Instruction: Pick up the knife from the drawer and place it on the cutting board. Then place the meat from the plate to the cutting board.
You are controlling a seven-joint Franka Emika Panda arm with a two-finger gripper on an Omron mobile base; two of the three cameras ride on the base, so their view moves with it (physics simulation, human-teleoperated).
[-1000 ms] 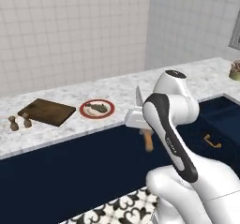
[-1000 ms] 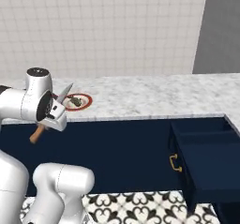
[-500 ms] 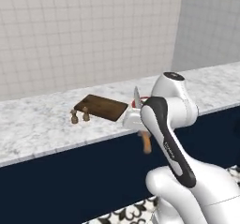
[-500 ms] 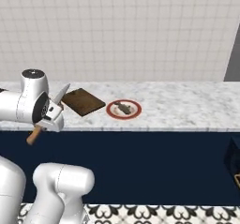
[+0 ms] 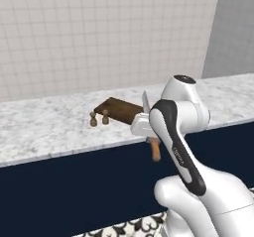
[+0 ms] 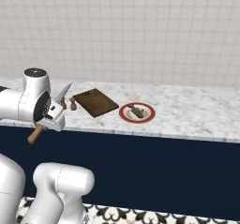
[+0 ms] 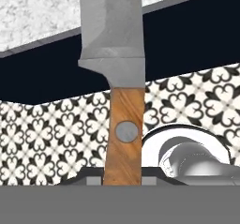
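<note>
While tool (image 6: 52, 116) grips knife (image 6: 61, 95) by handle, out off tabletop (image 6: 197, 115) edge, cutting board (image 6: 95, 102) sits near. Blade may bump shakers (image 5: 99, 118) beside board, knock them over.

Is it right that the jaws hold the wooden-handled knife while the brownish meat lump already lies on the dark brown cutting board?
Not quite. The right base view shows the brownish meat lump on the red-rimmed round plate, beside the dark brown cutting board. The jaws do hold the wooden-handled knife.

White tiled wall (image 5: 99, 37), marble counter (image 6: 197, 115), navy cabinets (image 6: 164, 171), patterned black-and-white floor (image 7: 47, 129)
</note>
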